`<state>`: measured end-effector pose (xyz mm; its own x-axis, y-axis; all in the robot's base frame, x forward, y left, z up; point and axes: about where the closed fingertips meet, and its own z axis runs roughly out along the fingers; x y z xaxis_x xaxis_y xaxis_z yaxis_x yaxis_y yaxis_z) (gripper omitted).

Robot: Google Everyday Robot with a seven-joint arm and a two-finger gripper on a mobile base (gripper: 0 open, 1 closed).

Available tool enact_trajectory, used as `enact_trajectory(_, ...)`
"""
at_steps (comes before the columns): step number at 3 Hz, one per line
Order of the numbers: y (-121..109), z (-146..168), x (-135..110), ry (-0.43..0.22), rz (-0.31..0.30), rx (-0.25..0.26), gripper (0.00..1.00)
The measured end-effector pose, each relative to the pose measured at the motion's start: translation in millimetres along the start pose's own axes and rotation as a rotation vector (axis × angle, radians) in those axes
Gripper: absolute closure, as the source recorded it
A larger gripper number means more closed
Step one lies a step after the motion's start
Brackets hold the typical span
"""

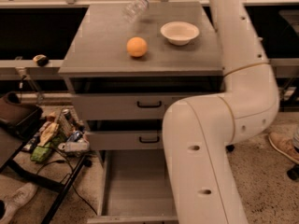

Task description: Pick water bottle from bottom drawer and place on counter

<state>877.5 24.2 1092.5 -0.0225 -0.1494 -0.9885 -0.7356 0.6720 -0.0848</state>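
Note:
The water bottle (135, 7), clear with its cap end up to the right, leans tilted at the back of the counter (103, 45), with nothing holding it. The gripper is out of view above the top edge; only the white arm (233, 78) shows, running up the right side. The bottom drawer (135, 190) stands pulled out, and its plain grey floor has nothing on it in the part that shows.
An orange ball (137, 46) and a white bowl (180, 32) sit on the counter in front of the bottle. Two upper drawers with black handles (149, 104) are shut. A black stand with clutter (51, 139) is at the left. A shoe (285, 146) is at the right.

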Motion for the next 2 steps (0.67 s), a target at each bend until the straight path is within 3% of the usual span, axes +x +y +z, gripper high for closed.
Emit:
enact_trajectory(1,-33,-59,-20,0.077,-0.019,0.143,0.00)
enact_trajectory(2,-63,-101,81,0.349,0.095,0.267,0.00)
